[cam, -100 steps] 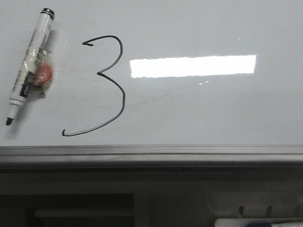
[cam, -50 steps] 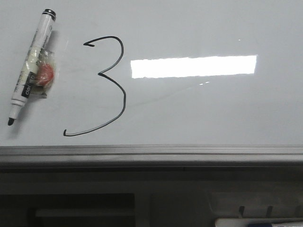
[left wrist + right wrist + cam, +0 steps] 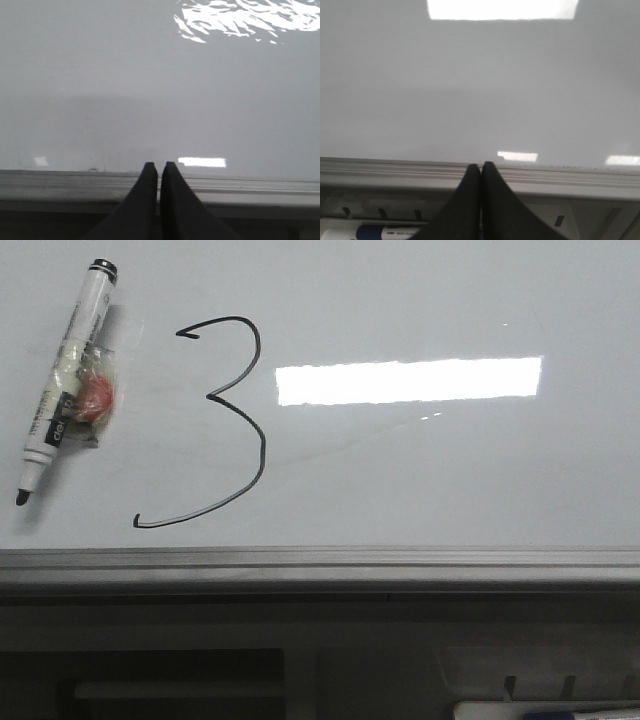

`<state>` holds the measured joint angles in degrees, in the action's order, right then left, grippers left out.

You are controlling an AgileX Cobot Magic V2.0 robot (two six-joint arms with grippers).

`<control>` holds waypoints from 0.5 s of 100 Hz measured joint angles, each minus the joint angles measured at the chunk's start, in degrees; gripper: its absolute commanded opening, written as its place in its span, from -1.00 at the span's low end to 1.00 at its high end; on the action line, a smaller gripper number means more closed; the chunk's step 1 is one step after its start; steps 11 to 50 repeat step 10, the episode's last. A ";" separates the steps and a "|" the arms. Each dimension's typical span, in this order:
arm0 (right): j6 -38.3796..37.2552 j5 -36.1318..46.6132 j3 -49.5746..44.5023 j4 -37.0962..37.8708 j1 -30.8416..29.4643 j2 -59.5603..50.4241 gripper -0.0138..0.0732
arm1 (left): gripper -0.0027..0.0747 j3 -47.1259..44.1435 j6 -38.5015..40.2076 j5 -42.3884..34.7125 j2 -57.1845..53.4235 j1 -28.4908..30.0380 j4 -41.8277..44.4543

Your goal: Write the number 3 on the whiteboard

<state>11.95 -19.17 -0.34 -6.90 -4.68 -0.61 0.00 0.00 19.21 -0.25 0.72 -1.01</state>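
A thin black hand-drawn number 3 (image 3: 225, 420) stands on the glossy pale whiteboard (image 3: 450, 470), left of a bright rectangular light reflection. A white uncapped marker (image 3: 62, 380) with a black tip lies on the board at the far left, a red lump in clear wrap taped to it. Neither gripper shows in the front view. My left gripper (image 3: 159, 165) is shut and empty over the board's grey edge strip (image 3: 250, 185). My right gripper (image 3: 481, 165) is shut and empty over the same edge strip (image 3: 395, 170).
The board's grey metal edge (image 3: 320, 565) runs across the front. Below it is a tray with another marker with a blue label (image 3: 385, 232), also seen at the lower right of the front view (image 3: 545, 710).
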 measured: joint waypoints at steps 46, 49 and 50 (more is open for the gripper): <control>0.00 0.00 0.00 0.00 0.00 0.00 -0.78 | -0.98 0.00 0.00 0.00 0.00 0.00 0.00; 0.00 0.00 0.00 0.00 0.00 0.00 -0.78 | -0.98 0.00 0.00 0.00 0.00 0.00 0.00; 0.00 0.00 0.00 0.00 0.00 0.00 -0.78 | -0.98 0.00 0.00 0.00 0.00 0.00 0.00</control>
